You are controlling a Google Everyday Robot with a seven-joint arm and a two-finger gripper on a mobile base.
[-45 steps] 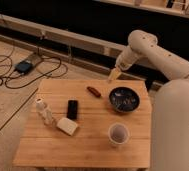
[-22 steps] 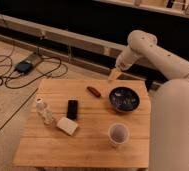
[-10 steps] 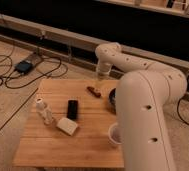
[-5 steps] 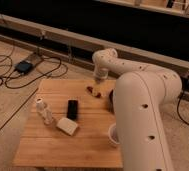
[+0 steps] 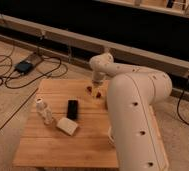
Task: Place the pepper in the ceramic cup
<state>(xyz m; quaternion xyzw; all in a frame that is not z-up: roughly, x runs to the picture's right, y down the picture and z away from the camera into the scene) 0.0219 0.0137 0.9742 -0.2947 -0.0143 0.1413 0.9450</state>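
The wooden tabletop (image 5: 43, 145) stands on a tan floor, and the robot's thick white arm reaches over it from the right, covering much of its right side. The arm bends at the far edge and points its claw (image 5: 94, 87) straight down at the back middle of the tabletop. The claw is released, its fingers spread and holding nothing. The pepper (image 5: 90, 90), a small dark red shape, lies on the wood right under the fingertips; whether the fingers touch it cannot be told. The ceramic cup (image 5: 110, 134) is almost wholly hidden behind the arm, with only a pale sliver showing at the arm's edge near the front right, well apart from the pepper. A dark patch just beside the arm, right of the pepper, is a part of the dark bowl (image 5: 106, 103). On the left half of the tabletop a black slab (image 5: 73, 109) lies flat near the middle, a slim white bottle (image 5: 44, 111) stands to its left, and a pale block (image 5: 67, 126) lies in front of the two, near the bottle. On the floor to the far left, black cables run to a small dark box (image 5: 25, 66).
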